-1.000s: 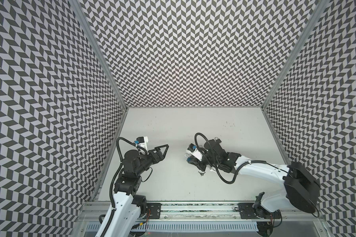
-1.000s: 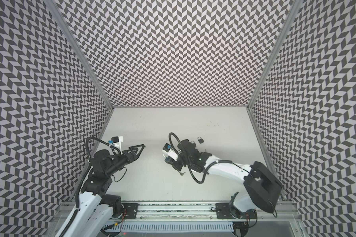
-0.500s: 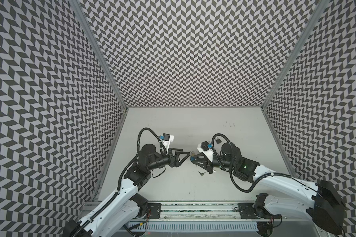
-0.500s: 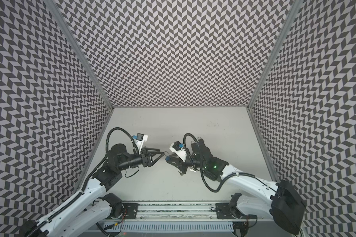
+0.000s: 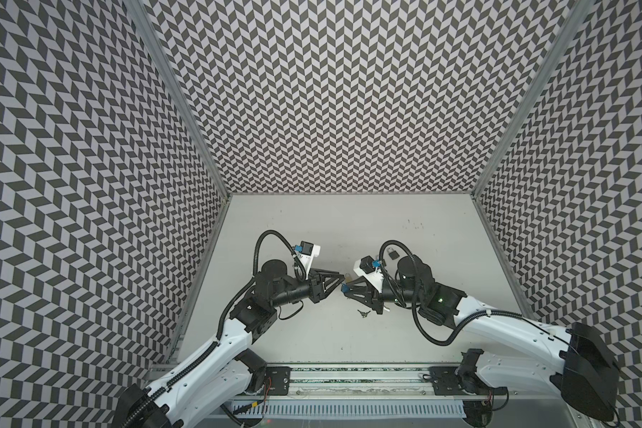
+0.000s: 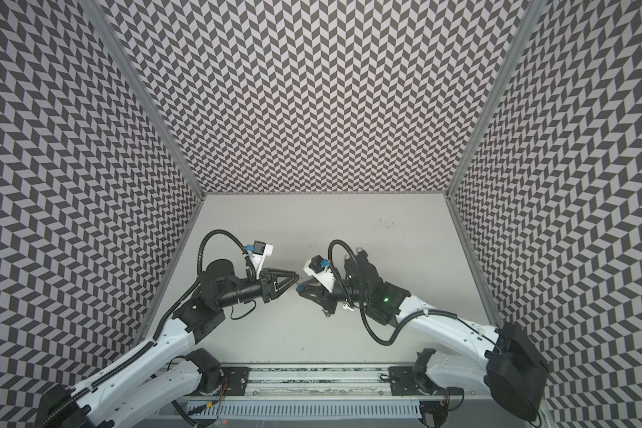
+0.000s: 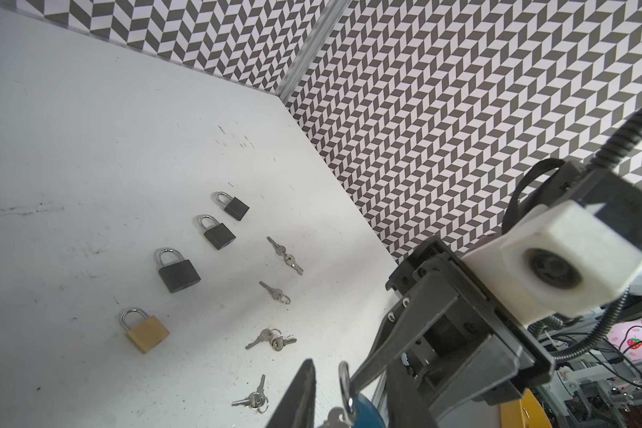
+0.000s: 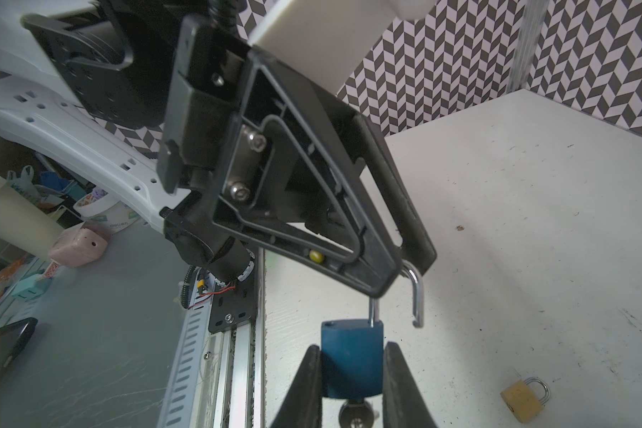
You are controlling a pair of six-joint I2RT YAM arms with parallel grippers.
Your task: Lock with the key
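A blue padlock (image 8: 351, 359) hangs above the table, with my right gripper (image 8: 352, 348) shut on the sides of its body. A key (image 8: 353, 411) sticks out of its underside. Its silver shackle (image 8: 416, 296) is sprung open, with one leg free of the body. My left gripper (image 8: 401, 268) faces it from the left, its jaws narrowed around the shackle's bend. In the left wrist view a gap shows between one finger (image 7: 303, 392) and the shackle (image 7: 343, 381). Both top views show the two grippers tip to tip at mid-table, around the blue padlock (image 5: 344, 289) (image 6: 300, 287).
On the table lie a brass padlock (image 7: 147, 333) and three black padlocks (image 7: 178, 274) (image 7: 219, 235) (image 7: 236, 207). Several small key bunches (image 7: 271, 339) (image 7: 253, 400) lie beside them. Patterned walls enclose three sides. A metal rail (image 5: 349, 381) runs along the front edge.
My left arm has swung toward mid-table until the grippers meet. The right one carries the blue padlock. My left jaws have narrowed sharply around the shackle.
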